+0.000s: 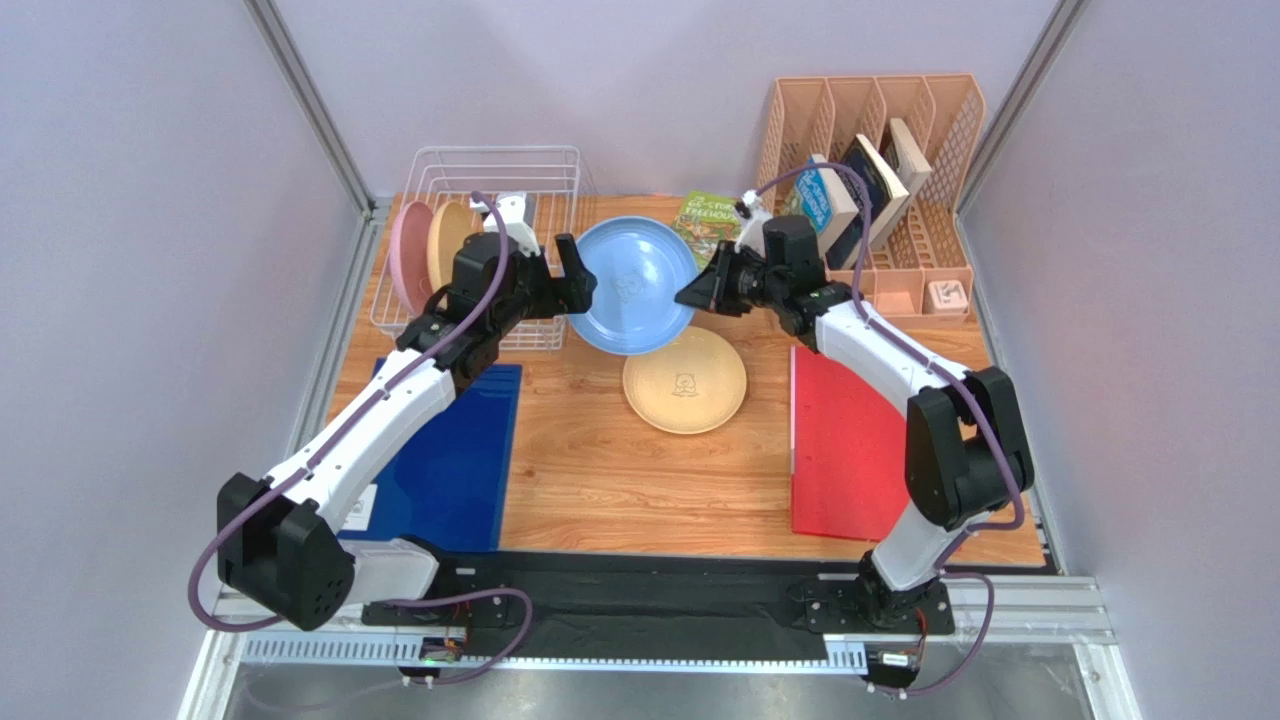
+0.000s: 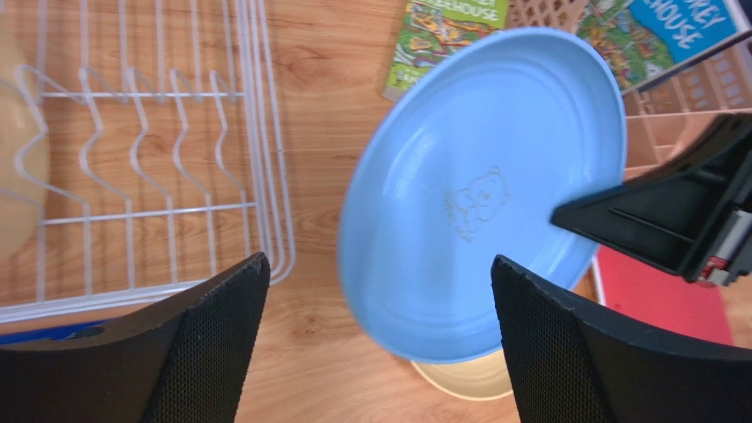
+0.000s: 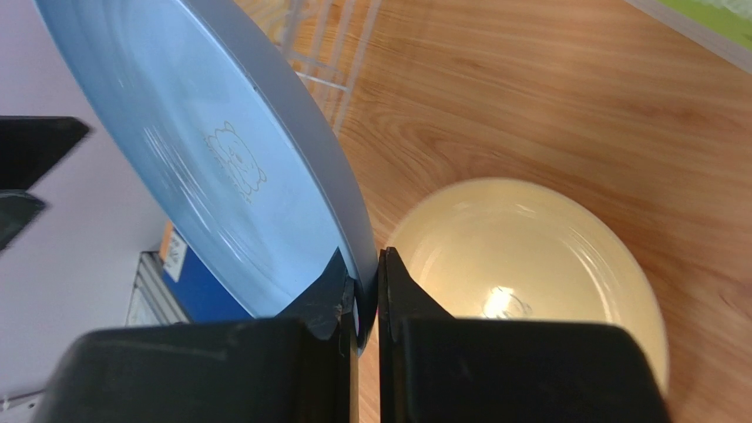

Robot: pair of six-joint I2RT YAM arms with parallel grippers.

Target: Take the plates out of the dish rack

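Probably light but slick, the blue plate [image 3: 221,159] is being rim-pinched by the right gripper [image 3: 360,269], the left gripper [image 2: 379,269] being held wide.

Bright, even, diffuse light fills the overhead view, and the shadows under the arms on the tabletop [image 1: 601,480] are faint and soft. In the right wrist view a white glare spot sits on the cream plate [image 3: 547,256], and pale streaks of sheen cross the light blue plate [image 3: 221,159]. The left wrist view is slightly soft overall.
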